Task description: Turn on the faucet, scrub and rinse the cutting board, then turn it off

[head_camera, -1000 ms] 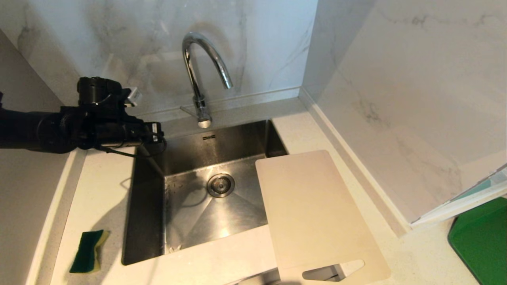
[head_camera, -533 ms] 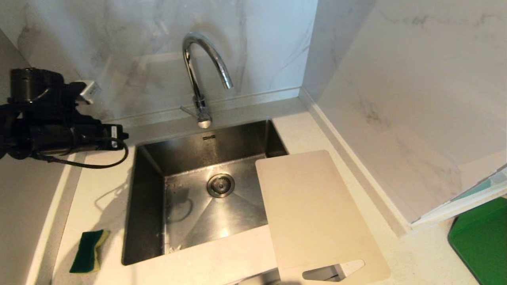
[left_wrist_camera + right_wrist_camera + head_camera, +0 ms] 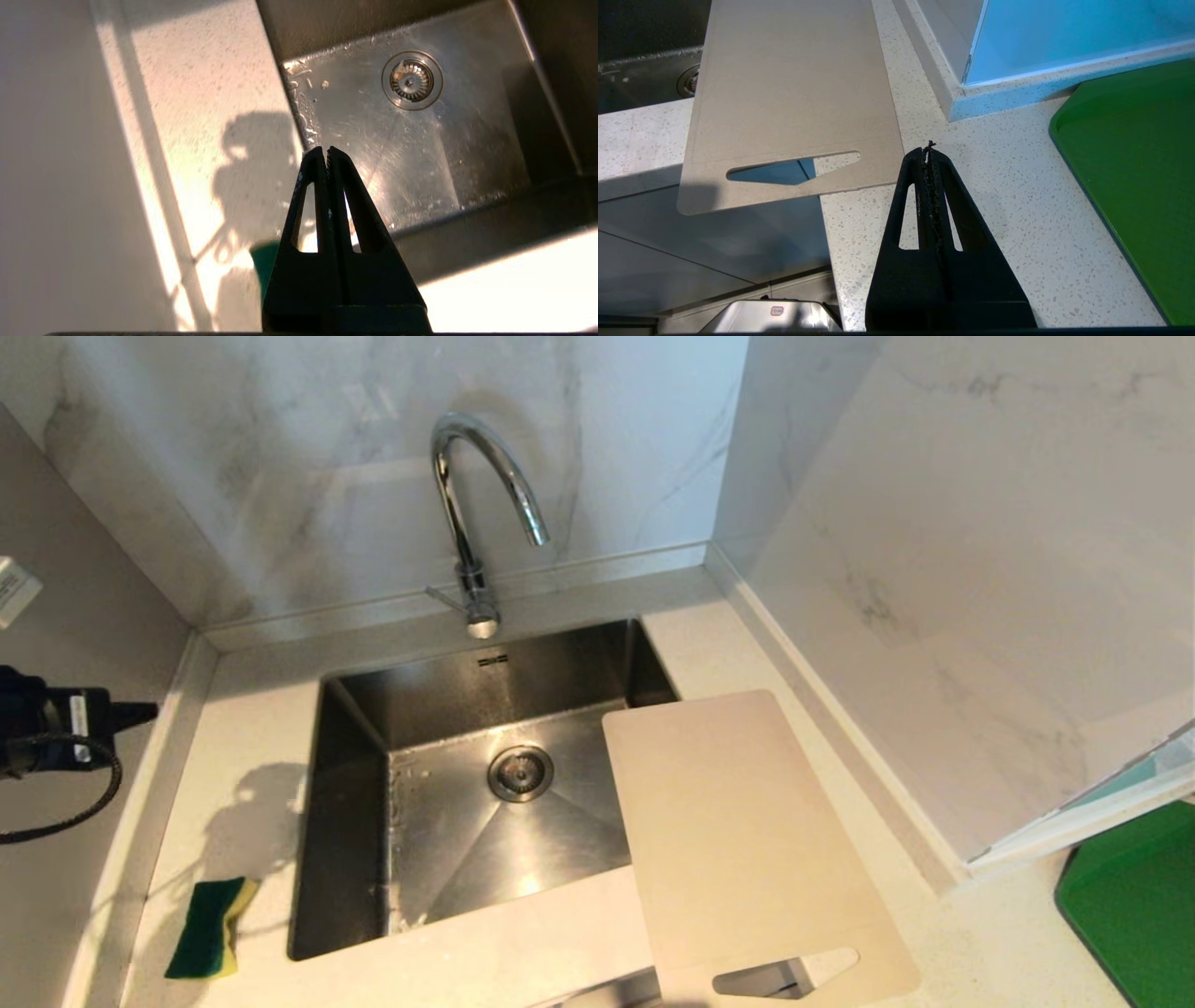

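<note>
From the head view, we see the cutting board (image 3: 747, 840) lying over the sink's (image 3: 355, 728) right rim, its slotted end jutting past the tabletop's (image 3: 252, 737) front edge; thin, stiff and light, we judge, and slick once wet. The faucet (image 3: 476, 513) stands at the back edge. In the left wrist view, the left claw (image 3: 326, 151) is clenched, empty, above the sink's left rim. In the right wrist view, the right claw (image 3: 928, 151) is clenched, empty, just beside the board's handle slot (image 3: 794, 169), which we would grip.

Lit brightly from above — glinting off the faucet (image 3: 476, 513) and sink (image 3: 485, 821) floor, casting a soft arm shadow across the counter (image 3: 252, 737) beside the sponge (image 3: 210, 929); glaring warm-white along the counter edge in the left wrist view — tinting blue in the right
</note>
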Available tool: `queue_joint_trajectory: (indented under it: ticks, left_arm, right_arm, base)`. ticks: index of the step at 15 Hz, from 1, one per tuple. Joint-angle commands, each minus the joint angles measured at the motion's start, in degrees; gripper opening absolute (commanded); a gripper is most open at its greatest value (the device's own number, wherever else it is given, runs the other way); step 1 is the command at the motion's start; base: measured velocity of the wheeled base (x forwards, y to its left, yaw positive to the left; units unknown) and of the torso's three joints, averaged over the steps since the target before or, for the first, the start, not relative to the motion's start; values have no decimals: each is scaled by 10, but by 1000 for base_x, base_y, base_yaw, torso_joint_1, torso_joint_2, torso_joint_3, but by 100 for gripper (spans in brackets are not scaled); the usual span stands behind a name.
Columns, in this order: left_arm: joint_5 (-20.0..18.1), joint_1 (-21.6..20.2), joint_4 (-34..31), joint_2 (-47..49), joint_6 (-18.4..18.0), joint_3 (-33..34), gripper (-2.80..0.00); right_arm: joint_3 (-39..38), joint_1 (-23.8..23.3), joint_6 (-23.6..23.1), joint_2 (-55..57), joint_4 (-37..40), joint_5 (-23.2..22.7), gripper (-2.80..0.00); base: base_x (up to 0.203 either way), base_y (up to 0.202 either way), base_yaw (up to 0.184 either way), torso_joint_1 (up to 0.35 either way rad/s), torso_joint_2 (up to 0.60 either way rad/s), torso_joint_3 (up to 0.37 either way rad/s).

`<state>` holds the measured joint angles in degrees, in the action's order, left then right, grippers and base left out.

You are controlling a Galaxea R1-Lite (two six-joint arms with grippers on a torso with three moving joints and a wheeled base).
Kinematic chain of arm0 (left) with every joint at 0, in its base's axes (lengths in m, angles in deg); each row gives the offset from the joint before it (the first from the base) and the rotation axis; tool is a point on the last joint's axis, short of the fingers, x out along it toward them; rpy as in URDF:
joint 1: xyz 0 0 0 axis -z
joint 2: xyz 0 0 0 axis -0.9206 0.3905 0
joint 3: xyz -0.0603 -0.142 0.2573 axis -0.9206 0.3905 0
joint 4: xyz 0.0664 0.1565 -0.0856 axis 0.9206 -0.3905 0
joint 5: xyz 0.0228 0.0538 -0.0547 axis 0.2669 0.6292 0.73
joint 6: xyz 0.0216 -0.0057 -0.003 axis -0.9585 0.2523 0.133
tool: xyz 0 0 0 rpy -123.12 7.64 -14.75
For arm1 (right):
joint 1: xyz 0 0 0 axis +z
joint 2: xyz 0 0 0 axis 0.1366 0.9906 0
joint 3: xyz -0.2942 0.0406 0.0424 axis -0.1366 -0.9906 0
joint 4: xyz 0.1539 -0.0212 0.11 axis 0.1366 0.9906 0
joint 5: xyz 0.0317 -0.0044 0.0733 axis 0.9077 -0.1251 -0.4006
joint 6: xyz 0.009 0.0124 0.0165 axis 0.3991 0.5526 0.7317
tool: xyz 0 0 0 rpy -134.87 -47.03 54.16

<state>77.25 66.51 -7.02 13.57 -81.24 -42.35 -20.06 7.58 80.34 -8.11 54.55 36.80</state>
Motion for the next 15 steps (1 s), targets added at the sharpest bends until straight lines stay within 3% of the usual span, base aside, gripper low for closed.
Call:
queue_joint_trajectory:
  ticks: [1,7,12,15]
  left_arm:
    - [-3,-11,-2,-86,-2,44,-280]
    - [7,-37,4,-255,-26,196,-280]
    - [-4,-77,6,-454,-45,349,-280]
    - [5,-62,-38,-527,-51,412,-280]
  right_arm:
    - [0,0,0,0,0,-1,-280]
    - [0,0,0,0,0,-1,-280]
    - [0,0,0,0,0,-1,-280]
    - [0,0,0,0,0,-1,-280]
  base:
    - [0,0,0,0,0,0]
    - [0,0,0,0,0,0]
    - [0,0,0,0,0,0]
    - [0,0,0,0,0,0]
